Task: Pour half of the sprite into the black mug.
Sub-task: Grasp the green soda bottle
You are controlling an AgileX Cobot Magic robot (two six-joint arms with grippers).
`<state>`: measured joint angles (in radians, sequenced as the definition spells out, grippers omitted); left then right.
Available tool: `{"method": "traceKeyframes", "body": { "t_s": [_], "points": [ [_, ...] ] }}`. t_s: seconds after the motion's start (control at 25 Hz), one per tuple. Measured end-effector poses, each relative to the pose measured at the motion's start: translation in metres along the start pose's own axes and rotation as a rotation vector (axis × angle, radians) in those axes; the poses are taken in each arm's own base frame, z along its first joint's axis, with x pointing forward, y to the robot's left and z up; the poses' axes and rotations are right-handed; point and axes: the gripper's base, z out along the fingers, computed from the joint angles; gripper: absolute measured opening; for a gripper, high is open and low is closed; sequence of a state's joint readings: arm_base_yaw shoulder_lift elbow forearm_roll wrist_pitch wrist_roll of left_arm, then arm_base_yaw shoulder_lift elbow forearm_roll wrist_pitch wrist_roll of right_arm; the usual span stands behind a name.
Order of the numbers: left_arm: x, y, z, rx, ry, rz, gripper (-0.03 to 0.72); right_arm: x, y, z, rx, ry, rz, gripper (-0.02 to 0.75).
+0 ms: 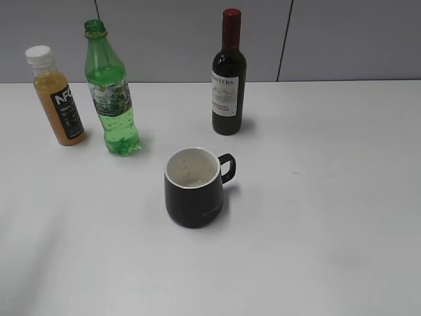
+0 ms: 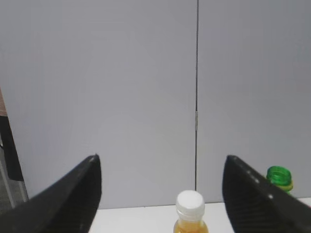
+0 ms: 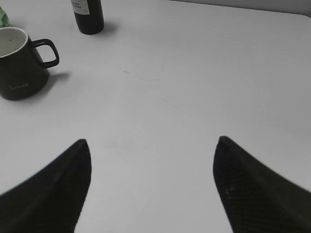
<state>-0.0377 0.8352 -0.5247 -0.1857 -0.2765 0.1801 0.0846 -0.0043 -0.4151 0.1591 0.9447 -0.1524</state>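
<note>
The sprite [image 1: 110,99], a tall green bottle with a green cap, stands upright at the back left of the white table. In the left wrist view only its green top [image 2: 279,177] shows, at the right edge. The black mug [image 1: 195,187] stands in the middle with its handle to the right; the right wrist view has the mug [image 3: 20,63] at its far left. My left gripper [image 2: 161,158] is open and holds nothing. My right gripper [image 3: 151,141] is open over bare table, well to the right of the mug. Neither gripper shows in the exterior view.
An orange juice bottle [image 1: 58,97] with a white cap [image 2: 190,203] stands left of the sprite, straight ahead of the left gripper. A dark wine bottle [image 1: 229,76] with a red cap stands behind the mug. A grey wall [image 1: 197,33] backs the table.
</note>
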Motion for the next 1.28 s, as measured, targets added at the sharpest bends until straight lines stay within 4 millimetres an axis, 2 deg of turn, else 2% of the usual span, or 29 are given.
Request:
{"method": "traceKeyframes", "body": {
  "t_s": [0.2,0.4,0.68,0.96,1.28],
  "points": [
    [0.011,-0.005,0.017,0.014,0.008,-0.012,0.591,0.000,0.000,0.000,0.000,0.000,0.000,0.592],
    [0.021,-0.032,0.033,0.119,-0.017,-0.011,0.591,0.000,0.000,0.000,0.000,0.000,0.001,0.592],
    [0.056,-0.066,0.052,0.259,0.086,0.069,0.599,0.000,0.000,0.000,0.000,0.000,0.001,0.592],
    [0.082,-0.074,0.064,0.294,0.180,0.102,0.651,0.000,0.000,0.000,0.000,0.000,0.001,0.592],
    [0.120,-0.081,0.081,0.305,0.245,0.101,0.659,0.000,0.000,0.000,0.000,0.000,0.002,0.592]
  ]
}}
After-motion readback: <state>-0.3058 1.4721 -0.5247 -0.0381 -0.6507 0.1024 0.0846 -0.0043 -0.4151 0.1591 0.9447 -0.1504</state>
